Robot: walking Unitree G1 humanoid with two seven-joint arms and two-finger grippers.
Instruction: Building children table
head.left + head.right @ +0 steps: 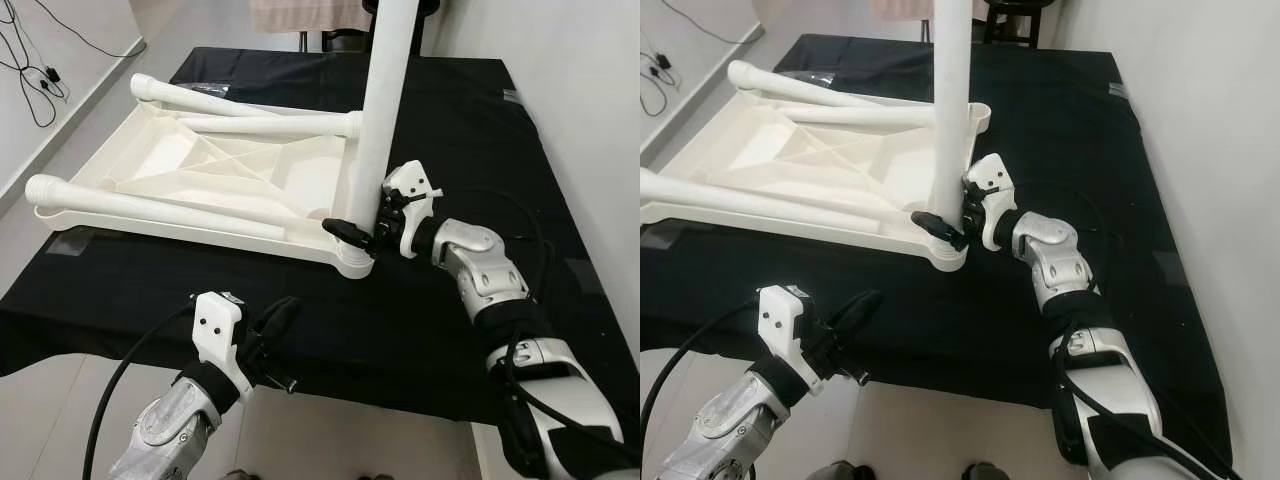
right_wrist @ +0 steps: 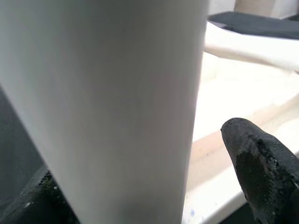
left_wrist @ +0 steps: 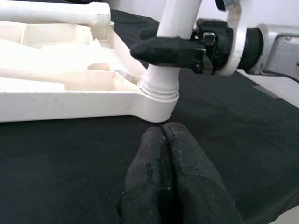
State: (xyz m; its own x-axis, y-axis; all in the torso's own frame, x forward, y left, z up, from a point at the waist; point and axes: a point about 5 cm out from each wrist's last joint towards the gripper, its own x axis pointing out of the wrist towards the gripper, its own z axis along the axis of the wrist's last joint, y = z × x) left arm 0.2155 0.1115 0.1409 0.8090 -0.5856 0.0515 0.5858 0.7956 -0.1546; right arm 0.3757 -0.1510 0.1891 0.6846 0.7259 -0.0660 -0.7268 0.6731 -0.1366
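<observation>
Eye views: upturned white tabletop (image 1: 200,170) lies on black-draped desk (image 1: 450,130), 3 loose legs (image 1: 150,205) resting in its tray-like underside. Upright leg (image 1: 385,110) stands in near corner socket, right gripper (image 1: 362,232) jaws open around it low.
L wrist view: left gripper (image 3: 163,154) jaws together, near desk's front edge.
R wrist view: upright leg between fingertips (image 2: 261,163).

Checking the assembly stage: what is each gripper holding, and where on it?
The right gripper holds nothing yet, its open fingers around the upright table leg just above its corner socket. The left gripper holds nothing, fingers closed.
</observation>
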